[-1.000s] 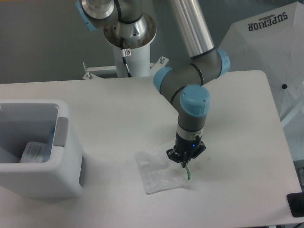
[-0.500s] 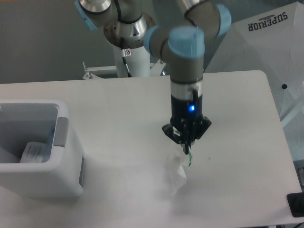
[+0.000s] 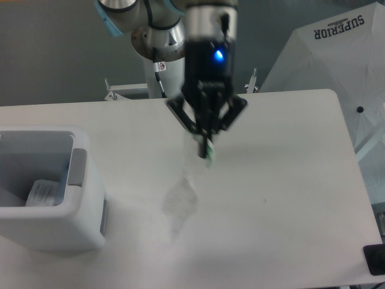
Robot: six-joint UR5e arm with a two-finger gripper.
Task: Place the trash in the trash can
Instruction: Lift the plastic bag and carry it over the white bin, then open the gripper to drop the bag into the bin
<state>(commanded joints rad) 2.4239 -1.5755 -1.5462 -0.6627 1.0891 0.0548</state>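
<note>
So the clear plastic bag (image 3: 191,161) is pinched in the gripper (image 3: 206,146) by its green strip (image 3: 209,158), with the fingers closed tight on that top edge. The rest of the bag is seen dangling below and a bit left of the fingertips, pretty faint and blurred, clear of the table (image 3: 289,180), where only a soft shadow is cast.

The trash can (image 3: 78,198) is sat at the left edge of the table, well apart from the gripper and nearer the camera. So the whole next move is basically leftward and toward the front: the bag has to be carried across until it's hung over the open top. Something boxy and pale can already be made out inside the bin, but whether it's the bottle can't be told.
</note>
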